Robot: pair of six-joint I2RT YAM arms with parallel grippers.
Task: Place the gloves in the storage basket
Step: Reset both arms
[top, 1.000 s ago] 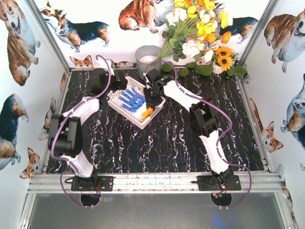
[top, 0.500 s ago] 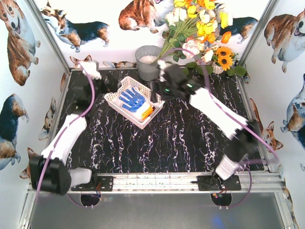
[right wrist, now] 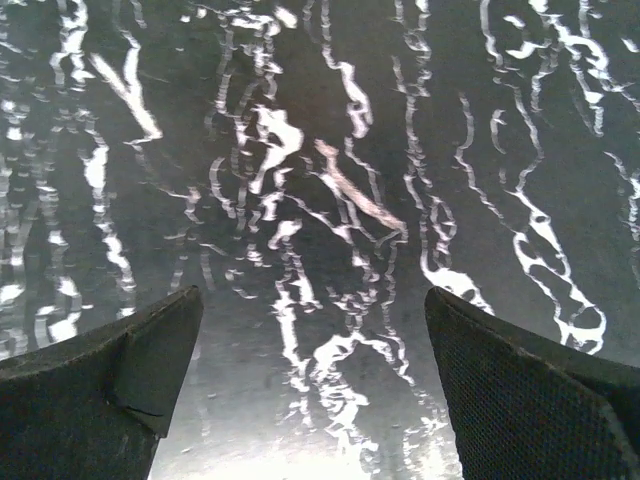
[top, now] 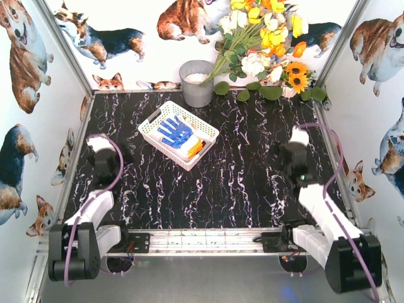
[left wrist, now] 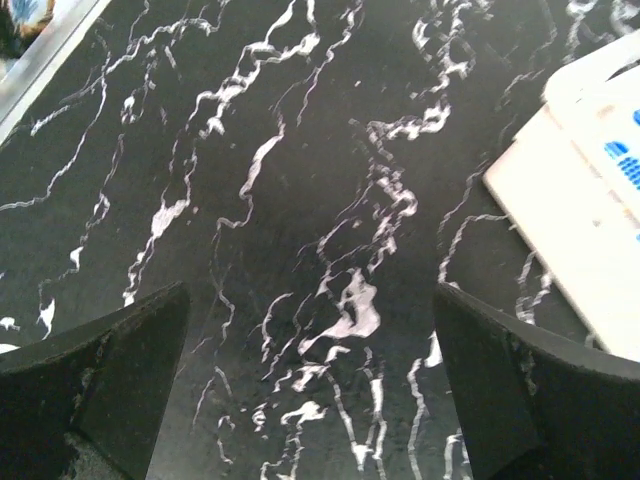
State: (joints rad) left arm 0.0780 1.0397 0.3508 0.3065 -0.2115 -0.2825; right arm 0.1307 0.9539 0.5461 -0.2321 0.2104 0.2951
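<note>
The white lattice storage basket (top: 209,130) sits at the back middle of the black marble table. Inside it lie the gloves: a blue-dotted one (top: 175,131) palm up, and beside it a white one with orange trim (top: 194,149). My left gripper (top: 105,163) hangs folded back at the near left, well away from the basket. It is open and empty (left wrist: 312,300), and a basket corner (left wrist: 580,260) shows at the right of the left wrist view. My right gripper (top: 294,159) is drawn back at the near right, open (right wrist: 312,300) over bare table.
A grey metal bucket (top: 197,82) stands just behind the basket. Artificial flowers (top: 265,38) and leaves fill the back right corner. Corgi-print walls close in the left, back and right sides. An aluminium rail (top: 202,238) runs along the near edge.
Both arms have pulled back from the basket to their near corners. The right gripper has opened wide, and the left has opened a little more. The gloves stay in the basket.
</note>
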